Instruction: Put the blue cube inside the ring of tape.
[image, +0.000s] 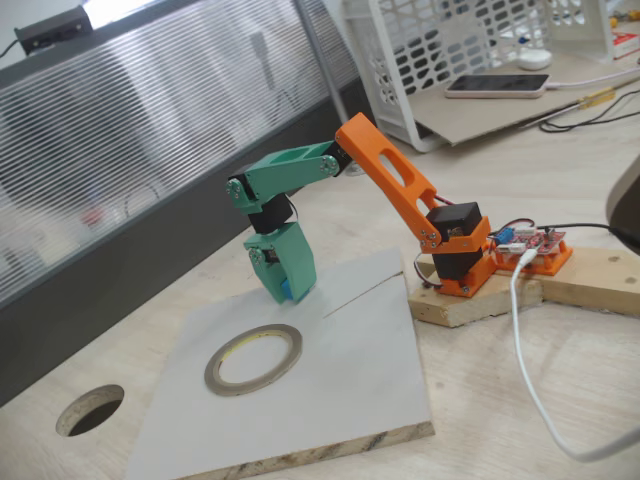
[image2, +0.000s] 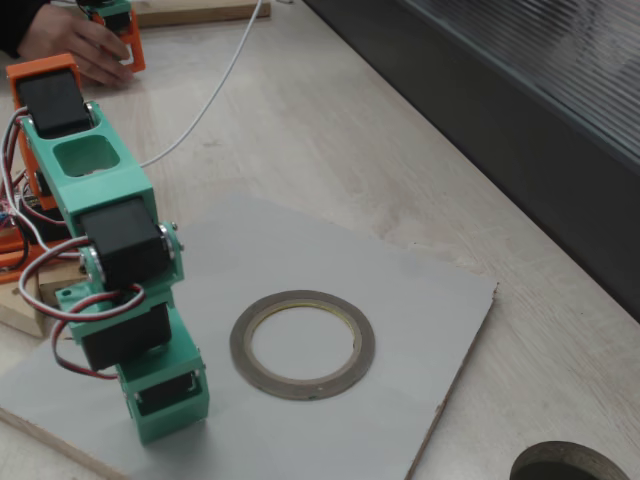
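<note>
— Where is your gripper?

— My gripper (image: 287, 288) points straight down at the grey board (image: 350, 370), its green tips at or just above the surface near the board's back edge in a fixed view. In the other fixed view the gripper (image2: 165, 415) stands near the board's front left edge, seen from behind the wrist.

— And the blue cube?

— The blue cube (image: 288, 290) sits between my green jaws, right at their lower end. I see only a small patch of blue there in one fixed view; in the other my own wrist hides it.

— So you have it pinched?

— The jaws look drawn close around the cube, but whether they press on it I cannot tell.

— Where is the ring of tape?

— The ring of tape (image: 253, 358) lies flat on the board, near my gripper but apart from it, in front and a little left. In the other fixed view the ring of tape (image2: 302, 343) lies just right of my gripper, its centre showing bare board.

— Anything else nearby?

— A dark round hole (image: 90, 409) in the wooden table (image: 500, 400), left of the board.
</note>
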